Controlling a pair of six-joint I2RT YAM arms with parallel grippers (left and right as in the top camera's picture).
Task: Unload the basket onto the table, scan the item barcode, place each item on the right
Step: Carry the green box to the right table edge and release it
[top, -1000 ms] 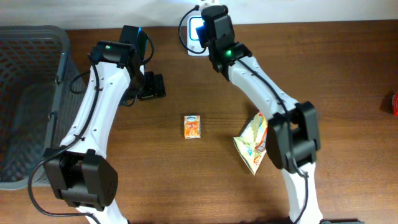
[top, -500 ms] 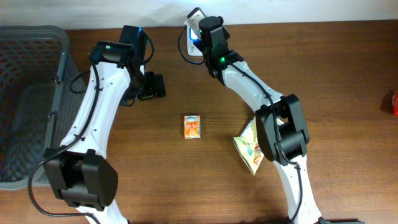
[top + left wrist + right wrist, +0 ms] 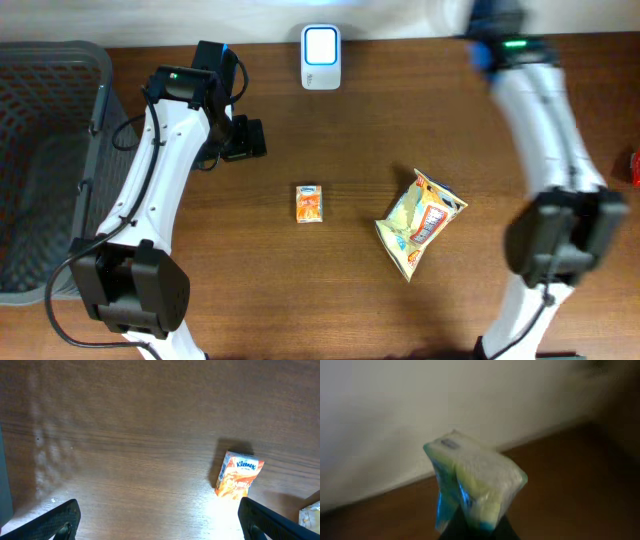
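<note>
Right tool (image 3: 472, 531) clamps a blue-and-yellow packet (image 3: 476, 480) — long axis straight out of the grip — left tool (image 3: 160, 521) gapes empty

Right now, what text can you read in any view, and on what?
"Kleenex": on the orange tissue pack, left wrist view.
Print on the snack bag: too small to read.
Print on the blue-green pack held in the right hand: too blurred to read.
On the scanner: nothing legible.

orange tissue pack (image 3: 310, 203); yellow snack bag (image 3: 420, 222); white-blue-green wrapped pack (image 3: 472, 482)
</note>
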